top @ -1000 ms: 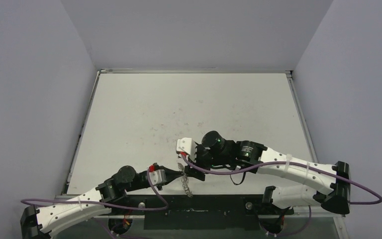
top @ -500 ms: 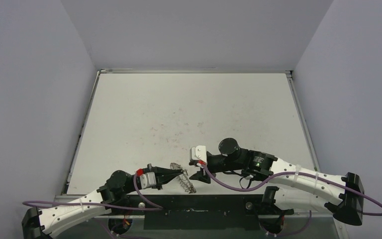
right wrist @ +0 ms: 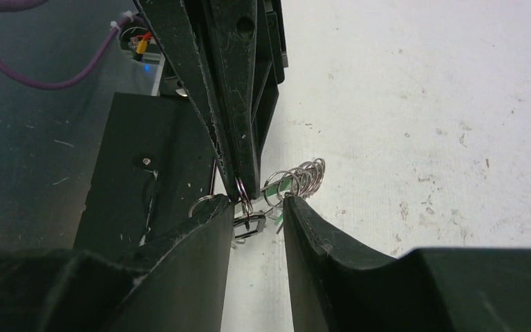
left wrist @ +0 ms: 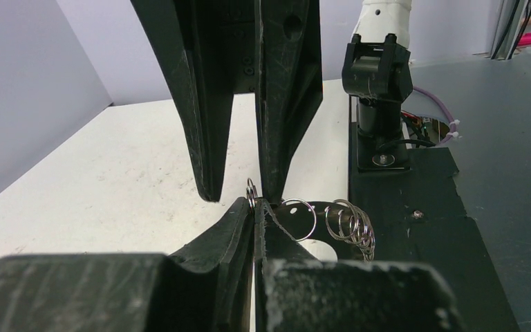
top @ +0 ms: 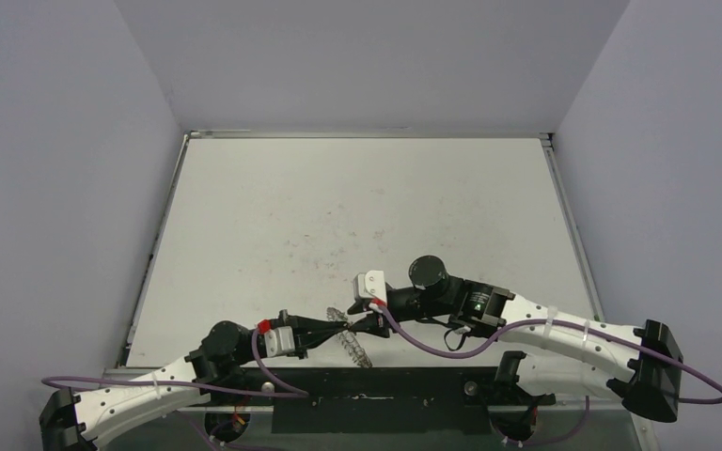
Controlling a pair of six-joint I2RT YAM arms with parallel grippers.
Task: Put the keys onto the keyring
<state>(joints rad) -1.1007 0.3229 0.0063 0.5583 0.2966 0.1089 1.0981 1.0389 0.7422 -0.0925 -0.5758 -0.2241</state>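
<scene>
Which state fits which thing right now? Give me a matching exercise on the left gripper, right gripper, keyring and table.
Things:
1. left gripper
2. right gripper
3. keyring
4. table

States:
A. white, scuffed top
B. jaws apart, either side of the other gripper's tips
C. jaws shut on one wire loop
D. silvery, fringed with loops, held at the table's near edge

Pairs: 1-C; 2-B; 3-D; 4-A
</scene>
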